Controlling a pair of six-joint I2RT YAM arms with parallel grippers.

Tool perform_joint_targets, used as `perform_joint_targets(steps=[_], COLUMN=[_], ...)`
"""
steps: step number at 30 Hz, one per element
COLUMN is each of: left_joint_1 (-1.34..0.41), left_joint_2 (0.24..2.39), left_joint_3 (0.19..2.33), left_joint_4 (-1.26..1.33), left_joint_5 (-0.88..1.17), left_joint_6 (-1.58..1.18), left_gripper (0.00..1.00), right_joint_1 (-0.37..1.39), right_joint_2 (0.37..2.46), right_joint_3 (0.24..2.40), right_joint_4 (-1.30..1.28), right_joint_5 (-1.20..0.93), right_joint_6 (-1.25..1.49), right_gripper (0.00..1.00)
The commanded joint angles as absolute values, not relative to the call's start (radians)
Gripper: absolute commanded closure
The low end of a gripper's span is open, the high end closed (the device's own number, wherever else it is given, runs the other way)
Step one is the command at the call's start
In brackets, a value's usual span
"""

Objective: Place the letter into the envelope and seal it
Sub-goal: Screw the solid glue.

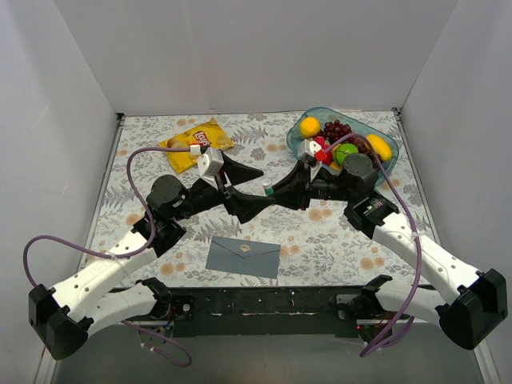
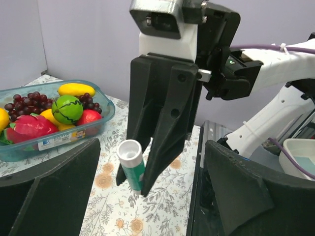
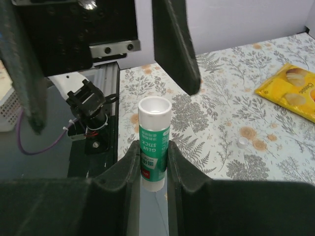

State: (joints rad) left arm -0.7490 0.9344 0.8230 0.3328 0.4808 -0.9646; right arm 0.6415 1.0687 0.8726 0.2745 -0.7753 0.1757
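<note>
Top external view has the envelope (image 1: pixel 243 257) flat near the table's front edge, the letter unseen and probably inside, the right gripper (image 3: pixel 153 162) pinching an uncapped glue stick (image 3: pixel 154 142), the left gripper (image 1: pixel 264 189) gaping wide, sealing not yet done.

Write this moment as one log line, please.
left gripper: open, empty | right gripper: shut on glue stick | envelope: lying flat, untouched

envelope (image 1: pixel 243 257): flat on the table (image 1: pixel 336 232), 6 o'clock from centre, near edge
crisp bag (image 1: pixel 197 142): 11 o'clock, far side
fruit tub (image 2: pixel 69 140): 1 o'clock, far side
glue stick (image 3: pixel 154 142): centre, upright in the right gripper (image 3: pixel 152 147)
cap (image 3: pixel 241 142): on the table, between glue stick and crisp bag
</note>
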Motion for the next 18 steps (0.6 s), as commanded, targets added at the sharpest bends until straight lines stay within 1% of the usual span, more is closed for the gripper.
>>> perform_joint_targets(steps=[1,5,7,8,9,10,11,12,18], left_joint_1=[-0.744,-0.744,-0.744,-0.744,-0.744,-0.744,-0.744,-0.744,-0.744], left_joint_2=[0.946,0.95,0.956,0.957,0.96,0.969,0.973,0.977,1.012], left_joint_3=[0.836,0.836,0.833,0.83,0.827,0.827,0.827,0.824,0.821], left_joint_4=[0.373,0.383,0.4,0.408,0.428,0.437,0.449,0.474,0.528], left_joint_5=[0.541,0.552,0.566,0.569,0.568,0.569,0.574,0.581,0.623], left_joint_6=[-0.969,-0.974,-0.986,-0.992,-1.003,-1.021,-1.034,-1.043,-1.091], left_gripper=[0.16,0.23,0.32,0.38,0.51,0.57,0.61,0.62,0.61], right_joint_1=[0.638,0.64,0.64,0.64,0.638,0.64,0.64,0.64,0.64], right_joint_2=[1.052,1.035,1.035,1.037,1.038,1.04,1.04,1.042,1.034], right_joint_3=[0.888,0.874,0.871,0.871,0.873,0.873,0.87,0.87,0.868], right_joint_4=[0.376,0.406,0.41,0.413,0.416,0.417,0.417,0.417,0.417], right_joint_5=[-0.906,-0.917,-0.931,-0.937,-0.942,-0.946,-0.95,-0.948,-0.948], right_joint_6=[0.173,0.178,0.178,0.179,0.183,0.183,0.183,0.181,0.183], right_gripper=[0.99,0.99,0.99,0.99,0.99,0.99,0.99,0.99,0.99])
